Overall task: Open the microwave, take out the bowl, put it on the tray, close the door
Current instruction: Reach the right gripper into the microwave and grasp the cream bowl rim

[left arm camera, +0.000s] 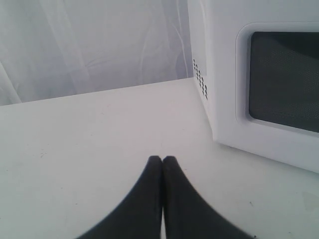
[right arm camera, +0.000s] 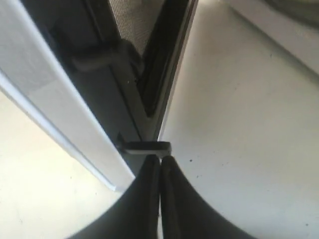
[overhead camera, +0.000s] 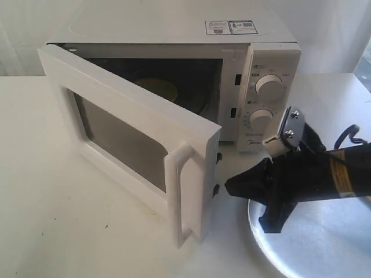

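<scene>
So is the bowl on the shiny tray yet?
No, the bowl sits inside the open microwave, and the bare part of the tray has nothing on it.

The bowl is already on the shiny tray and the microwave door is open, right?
No. The bowl sits inside the microwave, not on the tray, as the exterior view shows. The door is indeed open.

Bowl (overhead camera: 155, 87) inside microwave (overhead camera: 174, 26), tray (overhead camera: 324, 249) before it
</scene>
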### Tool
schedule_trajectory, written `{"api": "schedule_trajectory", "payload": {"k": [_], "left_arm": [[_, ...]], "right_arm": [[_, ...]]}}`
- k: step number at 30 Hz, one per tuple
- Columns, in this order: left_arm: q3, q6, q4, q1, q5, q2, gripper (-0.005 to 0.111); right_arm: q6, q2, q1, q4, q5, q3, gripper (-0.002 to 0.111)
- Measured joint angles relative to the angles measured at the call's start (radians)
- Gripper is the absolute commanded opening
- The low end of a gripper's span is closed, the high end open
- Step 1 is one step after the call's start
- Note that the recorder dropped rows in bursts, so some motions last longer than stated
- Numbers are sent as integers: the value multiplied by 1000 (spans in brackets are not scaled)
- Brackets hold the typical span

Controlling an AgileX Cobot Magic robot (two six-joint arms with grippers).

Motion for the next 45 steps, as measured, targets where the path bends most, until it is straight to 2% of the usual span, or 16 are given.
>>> {"api": "schedule_trajectory", "payload": {"k": [4,10,20,24,32,40,42,45], "left_arm": [[0,0,0,0,0,0,0],[0,0,0,0,0,0,0],[0,0,0,0,0,0,0],[0,0,0,0,0,0,0],[0,0,0,0,0,0,0],[0,0,0,0,0,0,0],[0,0,0,0,0,0,0],[0,0,0,0,0,0,0]], "right_arm": [[-13,50,70,14,54,-6,0],[-146,60,137,128,152,-11,0],[-187,60,210,204,58,-20,0],[-221,60,214,226,93,-20,0],[-516,60,216,597,141,-42,0],[-601,124,292,661,169,-168,0],[-608,156,318,661,207,-226,3],[-621,226,347,665,277,-330,18]]}}
